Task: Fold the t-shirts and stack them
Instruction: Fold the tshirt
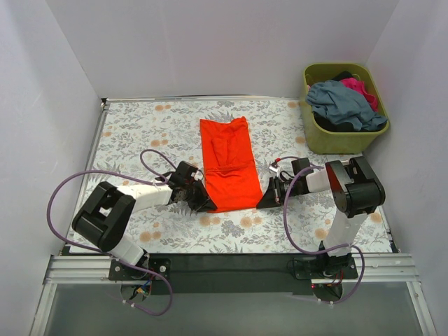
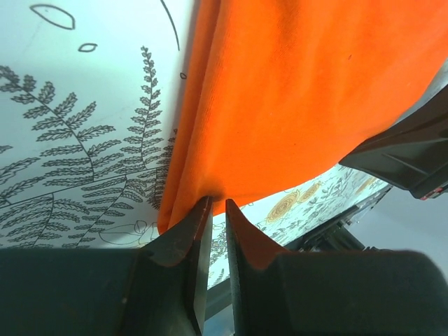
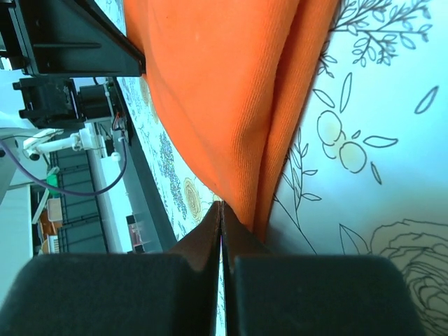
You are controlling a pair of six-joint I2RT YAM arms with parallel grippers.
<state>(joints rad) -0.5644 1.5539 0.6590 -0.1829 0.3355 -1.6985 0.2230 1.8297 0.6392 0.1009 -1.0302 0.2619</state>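
The orange-red t-shirt (image 1: 227, 164) lies as a long folded strip in the middle of the floral table (image 1: 133, 129). My left gripper (image 1: 204, 204) sits at its near left corner, jaws nearly together and letting go of the cloth's edge (image 2: 294, 91) at the fingertips (image 2: 217, 204). At the near right corner my right gripper (image 1: 265, 199) is shut, its tips (image 3: 221, 204) closed on the hem of the orange-red t-shirt (image 3: 224, 91). The near hem is raised a little off the table between both grippers. Other t-shirts, grey-blue (image 1: 344, 102), magenta (image 1: 362, 89) and dark (image 1: 334, 127), lie in the basket.
An olive-green basket (image 1: 346, 144) stands at the far right corner of the table. White walls close in the left, back and right sides. Purple cables loop beside both arms. The dark front rail (image 1: 231, 262) runs along the near edge.
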